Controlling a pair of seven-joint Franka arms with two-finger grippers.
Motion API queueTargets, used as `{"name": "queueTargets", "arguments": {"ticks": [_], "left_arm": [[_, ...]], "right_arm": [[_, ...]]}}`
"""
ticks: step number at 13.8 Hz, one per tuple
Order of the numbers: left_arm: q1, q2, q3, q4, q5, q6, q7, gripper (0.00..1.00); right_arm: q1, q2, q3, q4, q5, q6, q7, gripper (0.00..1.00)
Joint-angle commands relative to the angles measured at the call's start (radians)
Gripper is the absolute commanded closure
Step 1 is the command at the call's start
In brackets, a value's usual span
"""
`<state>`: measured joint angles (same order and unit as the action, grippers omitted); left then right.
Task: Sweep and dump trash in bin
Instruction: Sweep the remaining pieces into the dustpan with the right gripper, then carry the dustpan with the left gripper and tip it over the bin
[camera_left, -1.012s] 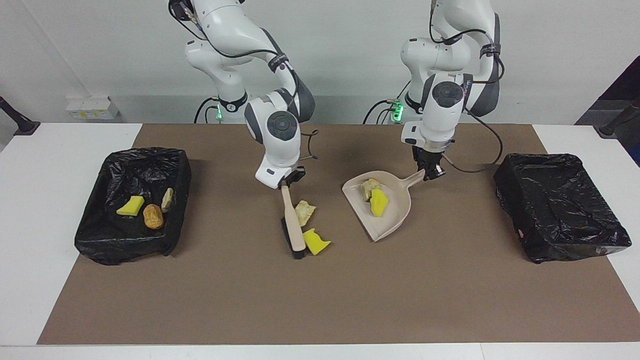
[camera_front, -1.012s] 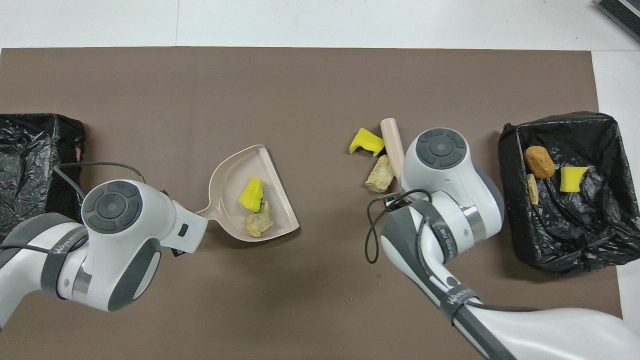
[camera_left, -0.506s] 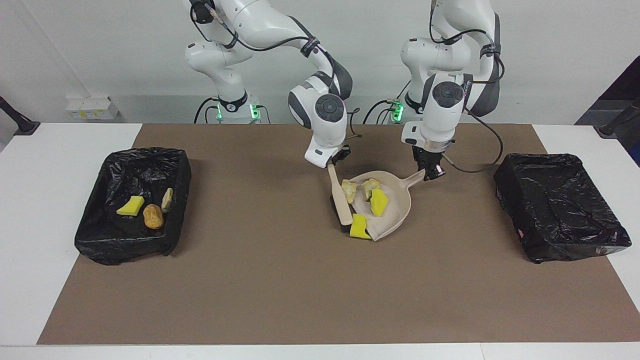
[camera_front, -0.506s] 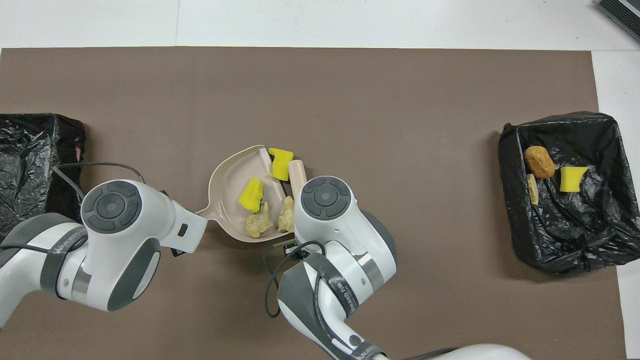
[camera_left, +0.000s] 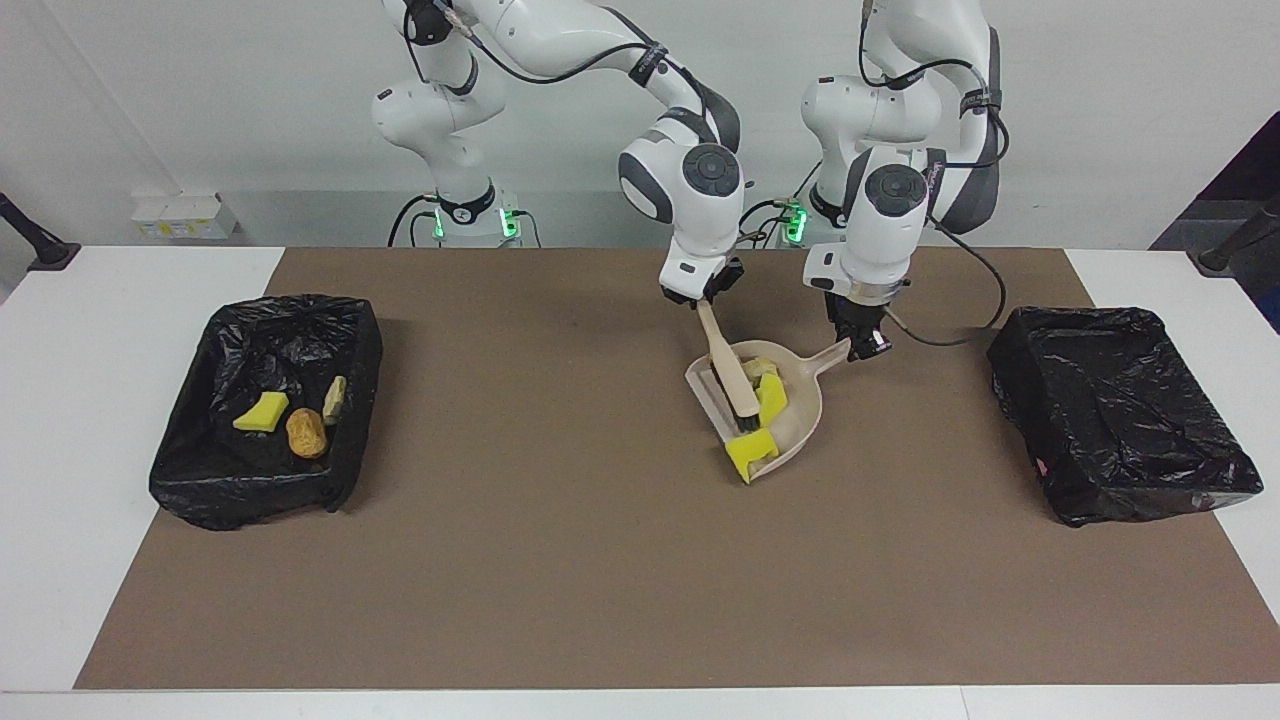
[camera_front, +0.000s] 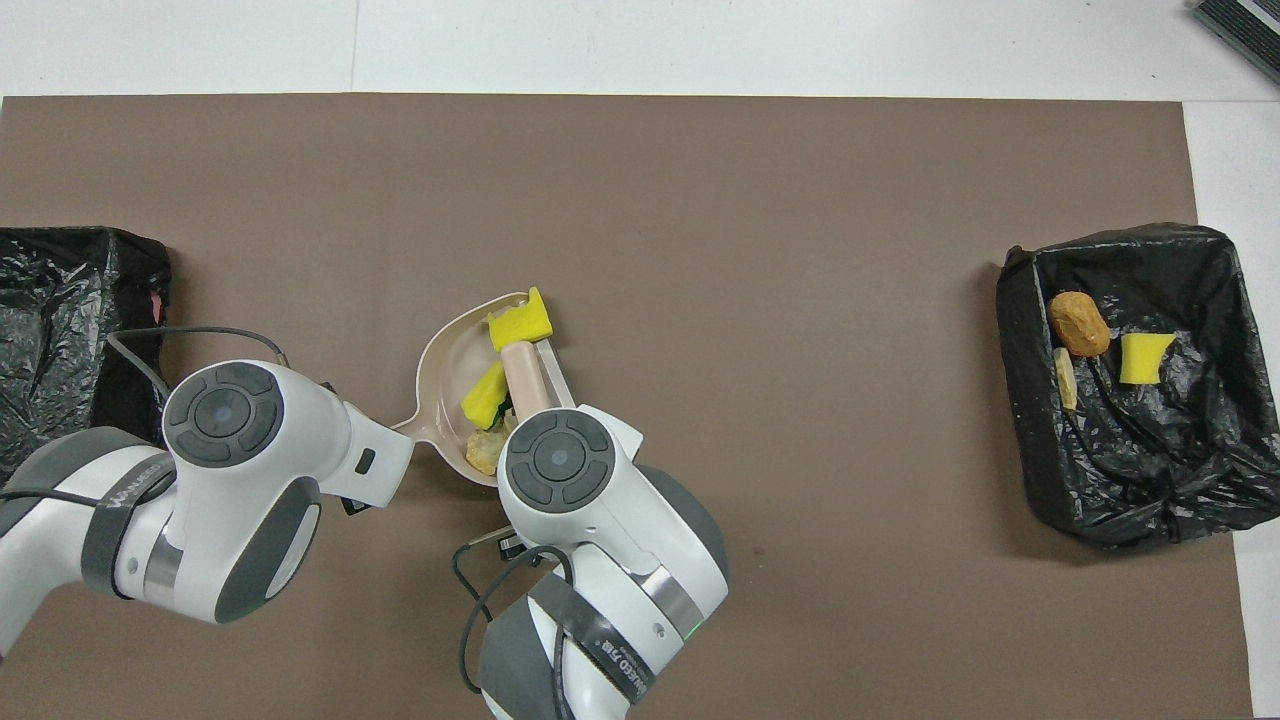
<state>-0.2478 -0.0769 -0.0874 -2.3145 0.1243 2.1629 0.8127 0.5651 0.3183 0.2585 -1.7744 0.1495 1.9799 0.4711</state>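
Note that the right gripper (camera_left: 703, 297) is clamped on the brush (camera_left: 729, 371), which lies along the dustpan (camera_left: 800, 425) mouth. The left gripper (camera_left: 862, 343) grips the handle. The trash (camera_left: 770, 398) sits inside, one sponge (camera_left: 751, 452) apparently at the lip.

Seven scraps of trash were split between two places. In the beige dustpan (camera_left: 800, 420) near the middle of the mat lay four: a yellow sponge piece (camera_left: 750, 452) at its open lip, a second yellow sponge piece (camera_left: 772, 395) with a green back deeper in, and two pale crusty chunks (camera_left: 762, 371) toward the handle end, partly hidden. In the black-lined bin (camera_left: 200, 480) at the right arm's end lay a yellow sponge wedge (camera_left: 262, 412), a golden-brown lump (camera_left: 306, 432) and a pale chunk (camera_left: 334, 399).
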Motion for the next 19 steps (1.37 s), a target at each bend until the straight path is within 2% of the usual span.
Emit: {"name": "queueTargets", "arguments": {"ticks": [1, 5, 8, 15, 19], "left_arm": [[0.005, -0.023, -0.002, -0.02, -0.014, 0.023, -0.01, 1.0], [0.013, -0.018, -0.002, -0.008, -0.018, 0.018, -0.038, 1.0], [0.027, -0.023, 0.0, 0.001, -0.048, 0.014, -0.038, 1.0], [0.071, -0.05, 0.009, 0.011, -0.063, -0.031, -0.03, 1.0], [0.154, -0.128, 0.012, 0.011, -0.071, -0.115, 0.02, 1.0]], "right_arm": [[-0.007, -0.011, 0.005, 0.036, 0.038, -0.044, -0.002, 1.0], [-0.027, -0.065, 0.002, 0.036, 0.022, -0.095, -0.006, 1.0], [-0.039, -0.061, -0.004, 0.035, 0.019, -0.053, -0.014, 1.0], [-0.037, -0.07, -0.007, 0.03, -0.013, -0.065, 0.001, 1.0], [-0.07, -0.077, -0.007, -0.005, -0.03, -0.065, -0.017, 1.0]]}}
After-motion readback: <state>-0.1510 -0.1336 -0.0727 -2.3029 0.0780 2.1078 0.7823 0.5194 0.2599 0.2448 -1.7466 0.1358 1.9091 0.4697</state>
